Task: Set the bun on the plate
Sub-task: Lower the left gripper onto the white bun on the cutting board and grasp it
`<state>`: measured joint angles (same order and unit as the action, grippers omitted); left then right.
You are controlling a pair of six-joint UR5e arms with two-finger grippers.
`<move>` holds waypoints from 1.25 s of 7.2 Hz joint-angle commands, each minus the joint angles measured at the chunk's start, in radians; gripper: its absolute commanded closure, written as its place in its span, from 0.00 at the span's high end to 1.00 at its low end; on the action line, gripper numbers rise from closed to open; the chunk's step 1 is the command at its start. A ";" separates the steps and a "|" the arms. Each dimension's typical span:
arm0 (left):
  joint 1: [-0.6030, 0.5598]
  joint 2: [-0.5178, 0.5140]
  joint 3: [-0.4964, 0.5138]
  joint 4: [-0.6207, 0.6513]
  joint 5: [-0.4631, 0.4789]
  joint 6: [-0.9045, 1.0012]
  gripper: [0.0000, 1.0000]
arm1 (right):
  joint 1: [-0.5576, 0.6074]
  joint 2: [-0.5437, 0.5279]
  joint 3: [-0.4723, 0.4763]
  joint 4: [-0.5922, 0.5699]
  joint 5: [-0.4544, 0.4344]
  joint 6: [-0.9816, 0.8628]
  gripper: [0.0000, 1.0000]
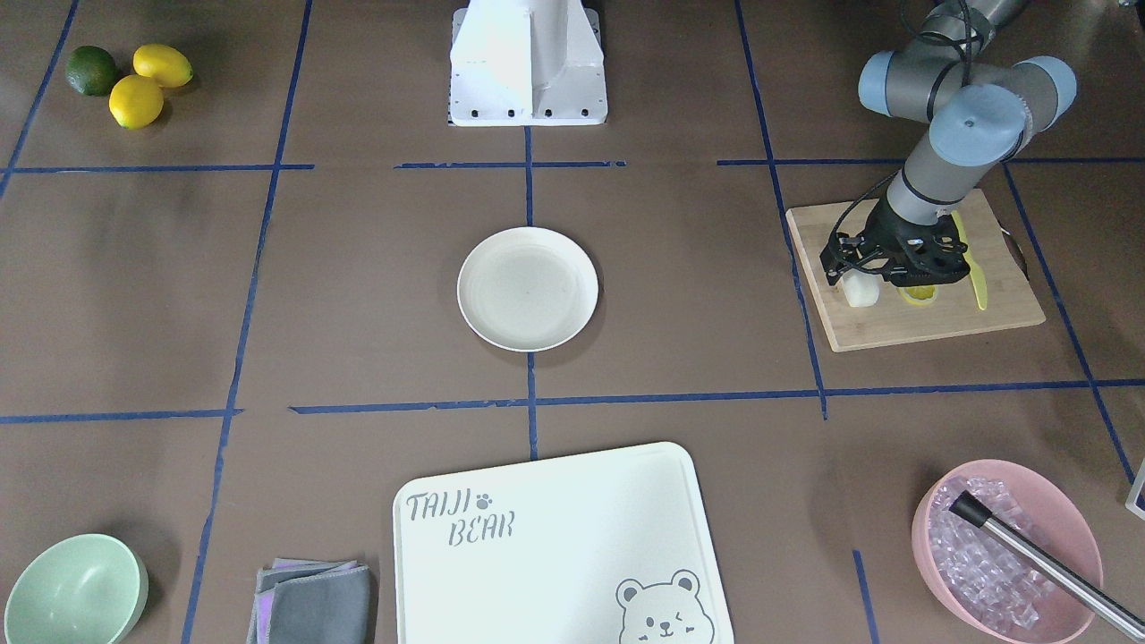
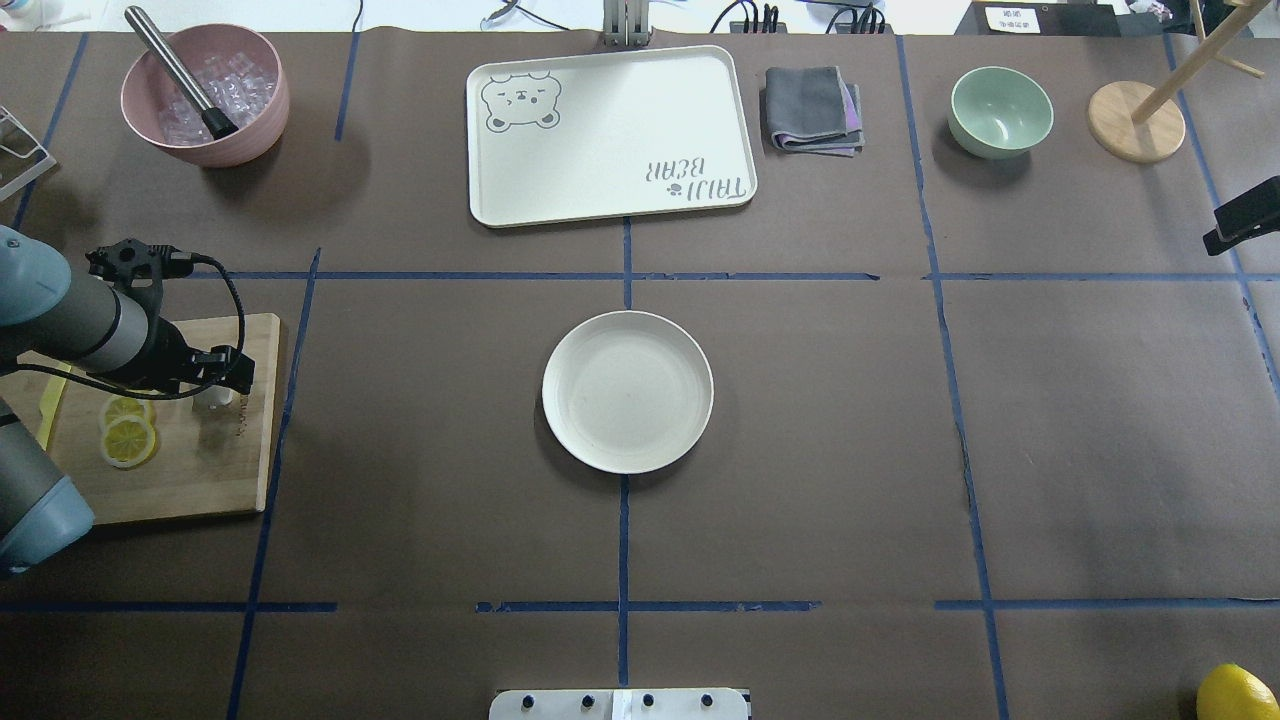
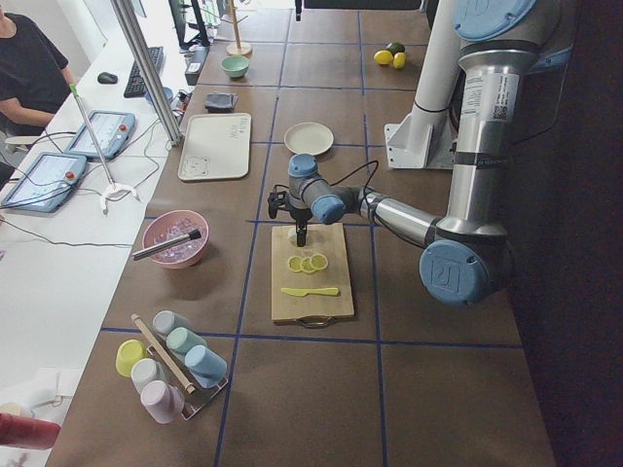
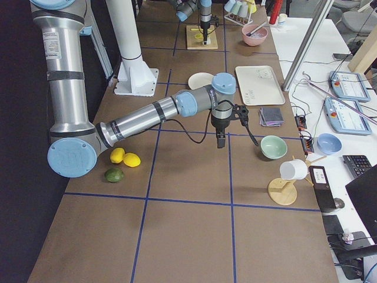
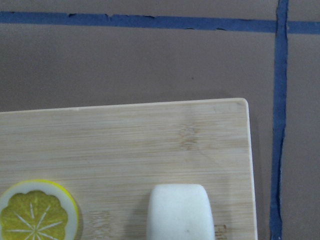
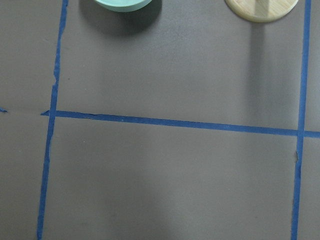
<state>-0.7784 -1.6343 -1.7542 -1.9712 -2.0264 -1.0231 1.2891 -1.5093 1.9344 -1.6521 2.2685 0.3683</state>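
The bun [image 1: 860, 288] is a small white lump on the wooden cutting board [image 1: 939, 322], near the corner closest to the table's middle. It also fills the bottom of the left wrist view [image 5: 180, 214]. My left gripper [image 1: 886, 273] hangs just above the bun [image 2: 218, 397] and looks open, with nothing in it. The round cream plate [image 1: 528, 288] sits bare at the table's centre [image 2: 628, 392]. My right gripper [image 2: 1240, 225] hovers over bare table near the mint-green bowl [image 2: 1000, 112]. I cannot tell whether it is open or shut.
Lemon slices [image 1: 920, 293] and a yellow knife [image 1: 975, 268] share the board with the bun. A pink bowl of ice [image 1: 1006, 550], the bear-printed board [image 1: 555, 546] and a grey cloth [image 1: 313, 604] line the operators' side. Whole lemons and a lime [image 1: 134, 80] lie near the robot's base.
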 commanded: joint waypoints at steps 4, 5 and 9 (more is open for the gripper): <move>-0.005 0.004 -0.016 0.000 0.015 0.000 0.36 | 0.003 -0.003 0.002 0.000 0.000 0.000 1.00; -0.007 0.005 -0.021 0.000 0.015 0.000 0.32 | 0.003 -0.015 0.006 0.002 0.000 0.000 1.00; -0.012 -0.072 -0.120 0.137 0.009 -0.006 0.30 | 0.071 -0.080 0.008 0.002 0.023 -0.112 1.00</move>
<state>-0.7890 -1.6587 -1.8507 -1.9025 -2.0167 -1.0263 1.3305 -1.5560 1.9428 -1.6507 2.2888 0.3158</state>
